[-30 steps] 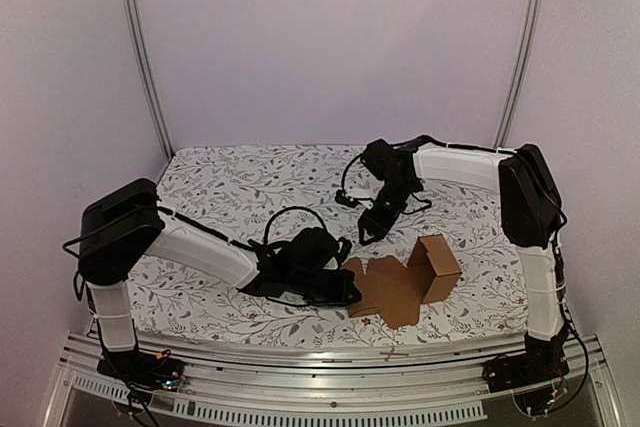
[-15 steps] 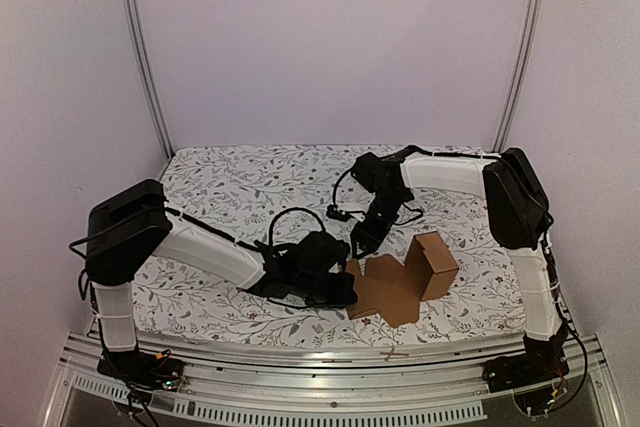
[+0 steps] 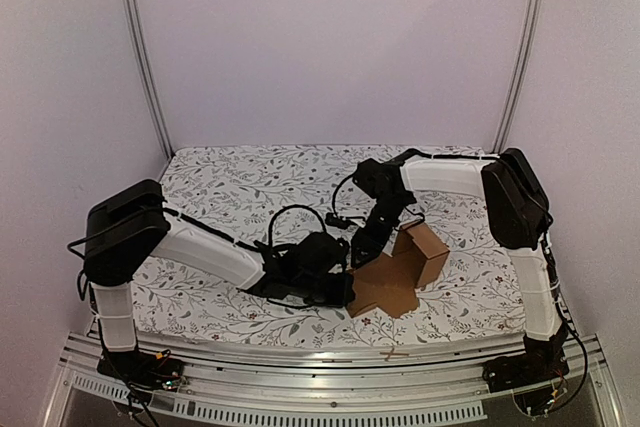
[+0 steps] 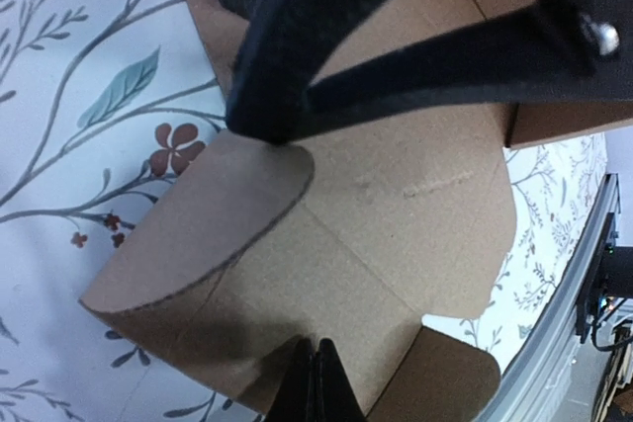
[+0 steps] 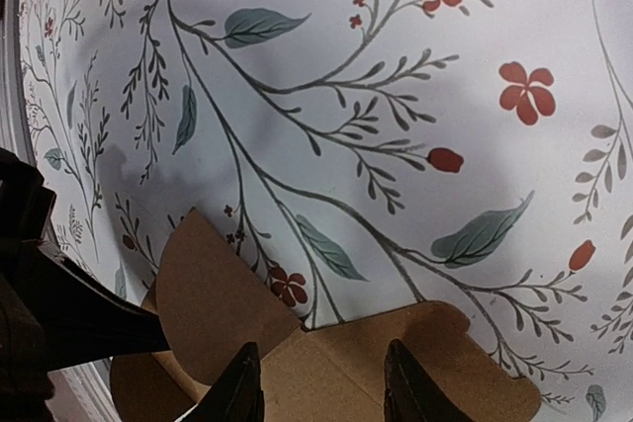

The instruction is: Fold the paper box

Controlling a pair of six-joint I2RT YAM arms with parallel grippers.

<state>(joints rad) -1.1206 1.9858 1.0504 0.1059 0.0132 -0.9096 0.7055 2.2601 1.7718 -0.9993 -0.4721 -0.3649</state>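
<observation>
The paper box (image 3: 392, 287) is a brown die-cut sheet lying partly flat on the floral cloth, with its right end (image 3: 427, 250) folded up into a carton shape. My left gripper (image 3: 341, 288) is shut, and its tip (image 4: 315, 384) rests on a flat panel (image 4: 396, 234) near the sheet's left edge. My right gripper (image 3: 362, 250) hangs open just over the sheet's far left part. In the right wrist view its fingers (image 5: 243, 387) stand apart above the panel (image 5: 346, 373), next to a rounded flap (image 5: 213, 294).
The flowered tablecloth (image 3: 240, 187) covers the table. The left gripper's black body (image 5: 40, 284) sits close beside the right gripper. The metal rail (image 3: 330, 362) runs along the near edge, and the two upright poles (image 3: 140, 47) stand at the back corners.
My right gripper has swung down and left onto the sheet's far left part. The folded-up right end has shifted left and tilted. The left gripper has stayed put.
</observation>
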